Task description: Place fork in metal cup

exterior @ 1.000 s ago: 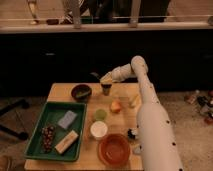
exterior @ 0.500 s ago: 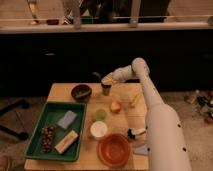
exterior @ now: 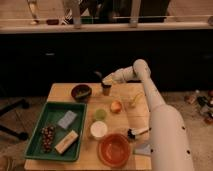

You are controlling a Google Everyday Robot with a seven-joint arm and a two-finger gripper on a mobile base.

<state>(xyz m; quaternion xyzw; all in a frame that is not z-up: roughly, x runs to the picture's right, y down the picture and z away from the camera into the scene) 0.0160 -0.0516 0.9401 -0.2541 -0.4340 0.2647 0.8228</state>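
Note:
The metal cup (exterior: pixel 106 89) is a small dark tumbler standing at the back middle of the wooden table (exterior: pixel 60 92). My gripper (exterior: pixel 106 80) hovers right over the cup's mouth, at the end of the white arm reaching in from the right. The fork is not clearly visible; it may be hidden at the gripper or in the cup.
A dark round bowl (exterior: pixel 81 92) stands left of the cup. A pale green small cup (exterior: pixel 100 114), a white round cup (exterior: pixel 98 129), an orange bowl (exterior: pixel 114 148), a green tray (exterior: pixel 56 130), a white-handled brush (exterior: pixel 138 132) and fruit (exterior: pixel 116 106) lie on the table.
The arm has shifted slightly, bringing the gripper a little closer over the metal cup. Nothing else on the table has moved.

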